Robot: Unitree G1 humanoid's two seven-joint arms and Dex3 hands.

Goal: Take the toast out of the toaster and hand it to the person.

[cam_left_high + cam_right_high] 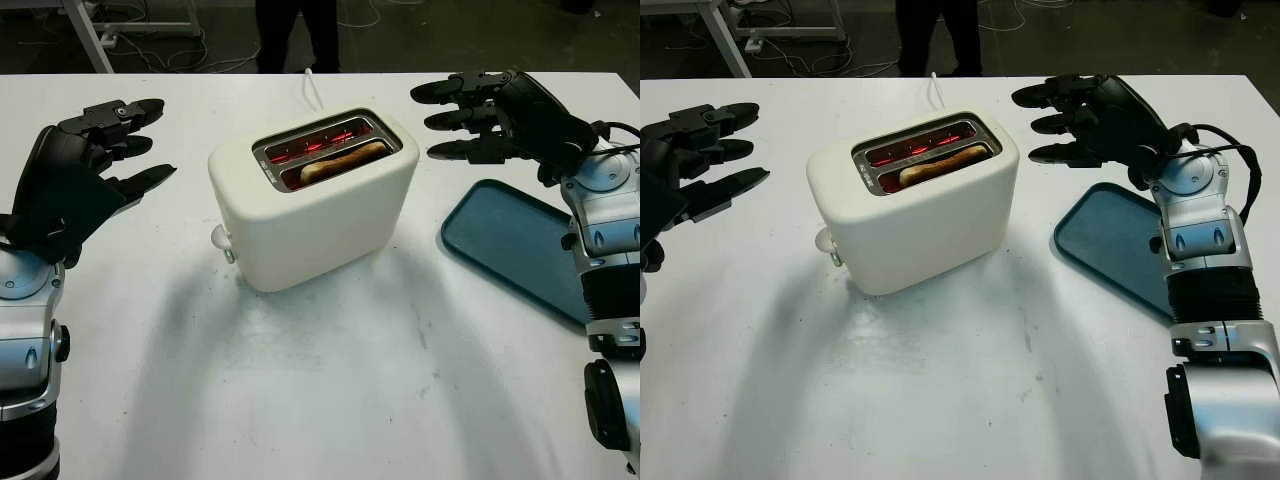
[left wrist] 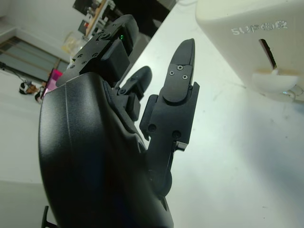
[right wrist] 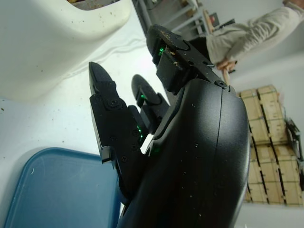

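White table (image 1: 330,400) carries a cream toaster (image 1: 310,215) at its middle, toast (image 1: 343,160) sunk in the nearer slot, the far slot glowing red. Left hand (image 1: 85,165) and right hand (image 1: 490,115) hover open either side, holding nothing, a blue tray (image 1: 510,240) below the right. Beyond stands a person (image 1: 297,30)

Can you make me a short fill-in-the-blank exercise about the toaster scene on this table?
1. The toast sits in the toaster's ____ slot.
2. The tray beside the toaster is ____ in colour.
3. The left hand and right hand each hold ____.
4. The toaster's heating elements glow ____.

Missing words: nearer; blue; nothing; red
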